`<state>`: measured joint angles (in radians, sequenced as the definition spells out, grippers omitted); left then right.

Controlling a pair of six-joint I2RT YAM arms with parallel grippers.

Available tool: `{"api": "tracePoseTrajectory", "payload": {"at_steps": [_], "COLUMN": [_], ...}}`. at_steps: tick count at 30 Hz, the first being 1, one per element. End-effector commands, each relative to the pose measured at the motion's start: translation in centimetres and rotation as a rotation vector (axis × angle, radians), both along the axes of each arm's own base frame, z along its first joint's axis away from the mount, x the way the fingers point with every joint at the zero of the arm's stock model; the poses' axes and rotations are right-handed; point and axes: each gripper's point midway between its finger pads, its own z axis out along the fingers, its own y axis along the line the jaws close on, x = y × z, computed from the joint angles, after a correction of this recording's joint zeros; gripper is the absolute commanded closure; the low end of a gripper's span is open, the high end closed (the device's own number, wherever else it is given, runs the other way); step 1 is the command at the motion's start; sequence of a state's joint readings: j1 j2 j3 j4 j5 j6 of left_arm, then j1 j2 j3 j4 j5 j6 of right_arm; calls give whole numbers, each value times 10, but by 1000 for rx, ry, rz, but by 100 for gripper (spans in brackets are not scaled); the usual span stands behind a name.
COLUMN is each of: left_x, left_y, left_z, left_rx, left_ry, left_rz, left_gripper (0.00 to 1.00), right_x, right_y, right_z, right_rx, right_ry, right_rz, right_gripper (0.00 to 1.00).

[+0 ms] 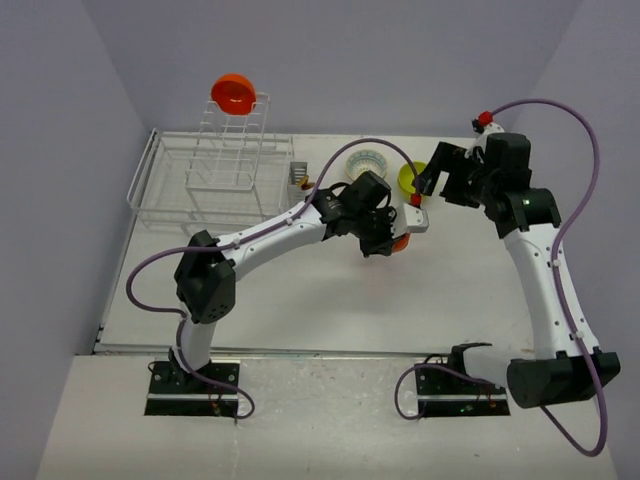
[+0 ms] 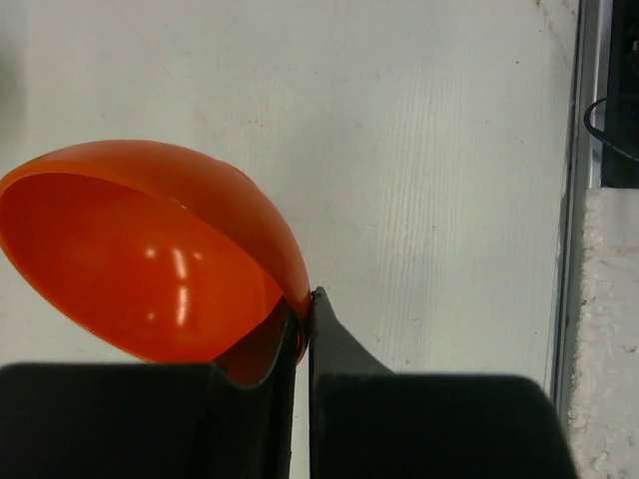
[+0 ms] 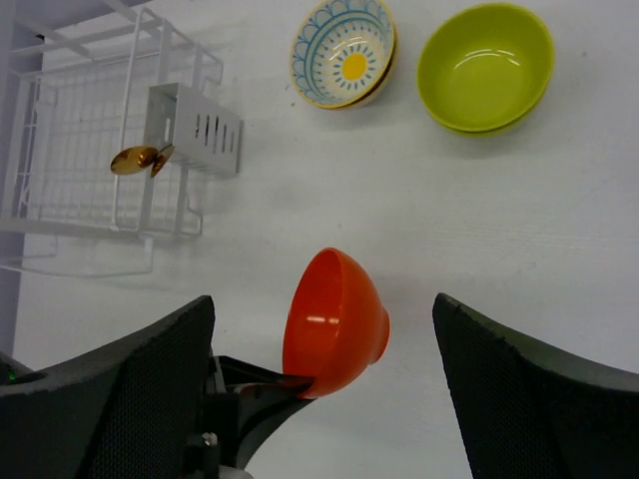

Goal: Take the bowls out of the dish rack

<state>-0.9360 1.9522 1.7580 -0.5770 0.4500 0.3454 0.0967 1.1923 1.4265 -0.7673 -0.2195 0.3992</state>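
Note:
My left gripper (image 2: 303, 319) is shut on the rim of an orange-red bowl (image 2: 150, 249), which it holds tilted on edge well above the table (image 2: 429, 150). From above, that bowl (image 1: 401, 241) is at mid-table under the left gripper (image 1: 385, 238). My right gripper (image 3: 321, 301) is open, its fingers (image 3: 150, 369) wide apart and higher than the held bowl (image 3: 334, 324) without touching it. A second orange-red bowl (image 1: 233, 93) stands on the upright tier of the white dish rack (image 1: 165, 195). A flower-patterned bowl (image 3: 344, 52) and a lime-green bowl (image 3: 486, 65) sit upright on the table.
The grey cutlery holder (image 3: 195, 128) hangs on the rack's near corner, with a golden spoon (image 3: 140, 160) beside it. The right gripper (image 1: 428, 185) hovers close to the lime-green bowl (image 1: 408, 178) and patterned bowl (image 1: 368, 165). The table's metal edge (image 2: 569, 249) runs at the right of the left wrist view.

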Motion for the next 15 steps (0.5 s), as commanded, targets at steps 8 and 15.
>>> {"api": "tracePoseTrajectory", "payload": {"at_steps": [8, 15], "left_x": [-10, -16], "left_y": [-4, -1], "left_z": [39, 48], "left_rx": [-3, -35], "left_ry": [-131, -145], "left_rz": [-107, -136], "left_gripper": [100, 100], "right_x": [-1, 1], "right_y": [14, 26], "right_z": [-62, -69], "right_rx": [-120, -54], "right_ry": [186, 187], "right_rz": [62, 95], "right_gripper": [15, 15]}}
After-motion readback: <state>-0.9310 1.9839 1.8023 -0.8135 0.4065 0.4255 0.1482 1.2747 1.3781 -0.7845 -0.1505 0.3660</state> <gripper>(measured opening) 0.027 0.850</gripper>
